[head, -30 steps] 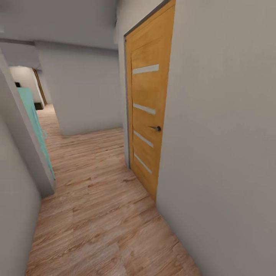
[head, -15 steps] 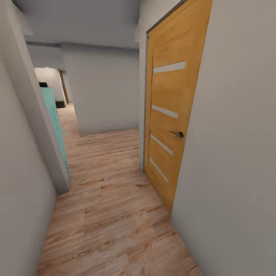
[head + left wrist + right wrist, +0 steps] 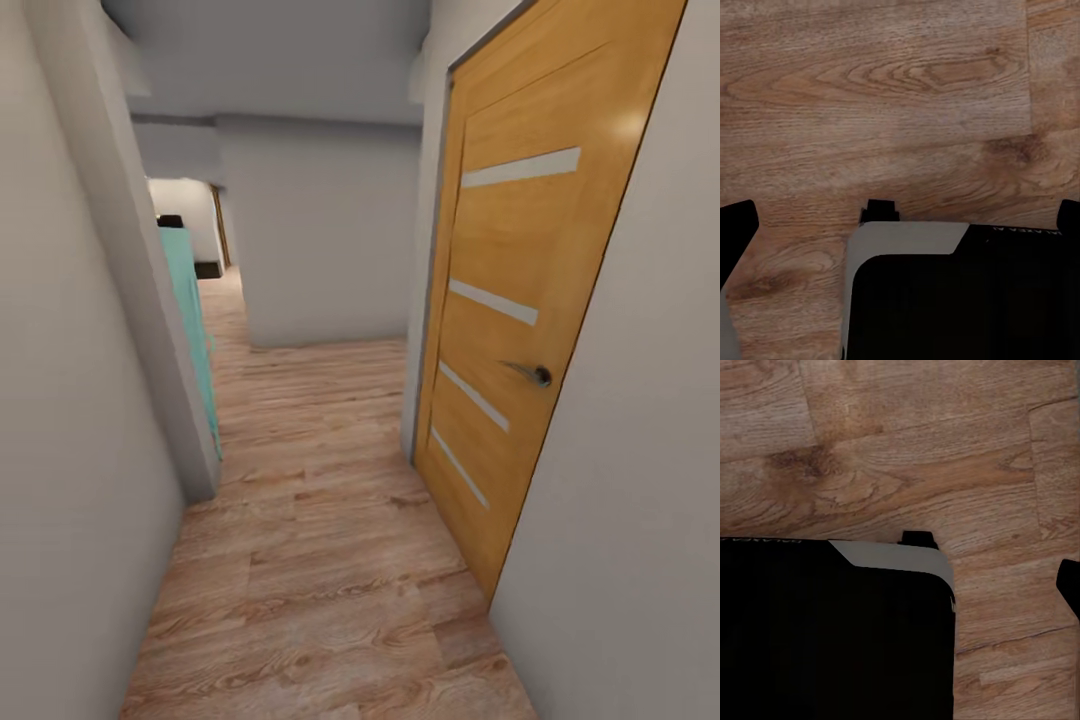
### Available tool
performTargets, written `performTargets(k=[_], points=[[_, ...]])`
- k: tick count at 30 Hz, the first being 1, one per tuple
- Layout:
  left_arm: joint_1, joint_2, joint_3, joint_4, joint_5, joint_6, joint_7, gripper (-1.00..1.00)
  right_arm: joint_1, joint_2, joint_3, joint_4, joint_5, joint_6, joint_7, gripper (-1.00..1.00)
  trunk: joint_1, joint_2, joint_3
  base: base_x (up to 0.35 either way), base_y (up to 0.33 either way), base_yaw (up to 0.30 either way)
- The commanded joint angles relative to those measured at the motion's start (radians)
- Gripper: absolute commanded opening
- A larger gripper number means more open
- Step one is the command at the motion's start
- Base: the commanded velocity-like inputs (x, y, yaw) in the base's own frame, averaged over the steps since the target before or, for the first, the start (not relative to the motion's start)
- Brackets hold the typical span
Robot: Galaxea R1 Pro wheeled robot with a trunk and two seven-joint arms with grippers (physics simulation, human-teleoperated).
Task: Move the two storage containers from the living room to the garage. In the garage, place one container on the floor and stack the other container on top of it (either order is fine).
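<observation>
The two storage containers are out of view. I am in a narrow hallway with light wood plank flooring (image 3: 320, 560). A light wooden door (image 3: 520, 330) with four frosted glass strips stands shut on the right, its handle (image 3: 540, 376) at mid height. In the left wrist view my left gripper (image 3: 902, 225) hangs over the planks, its dark fingertips (image 3: 735, 232) far apart and nothing between them. In the right wrist view one dark fingertip (image 3: 1071, 585) of the right gripper sits at the frame's edge, above the planks and my black-and-grey base (image 3: 832, 630).
White walls close in on both sides, with a wall corner (image 3: 150, 300) jutting out at the left. A teal panel (image 3: 190, 320) stands just behind that corner. The corridor runs ahead to a white wall (image 3: 320, 240) and opens toward the far left.
The whole head view has shifted, so the camera moved: the wooden door now looks larger and further right, and the left wall corner has shifted right.
</observation>
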Motion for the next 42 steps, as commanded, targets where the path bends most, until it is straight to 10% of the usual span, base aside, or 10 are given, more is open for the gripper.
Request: performTargets(k=[1, 42], points=[[-0.001, 0.0, 0.0, 0.0, 0.01, 0.001, -0.005, 1.0, 0.0, 0.0, 0.008, 0.0, -0.009, -0.002, -0.004, 1.0, 0.001, -0.001, -0.001, 0.321, 0.0, 0.262], [-0.001, -0.001, 0.0, 0.0, 0.009, 0.001, -0.005, 1.0, 0.0, -0.001, 0.008, 0.0, -0.009, -0.004, 0.004, 1.0, 0.001, -0.001, -0.001, 0.321, 0.0, 0.079]])
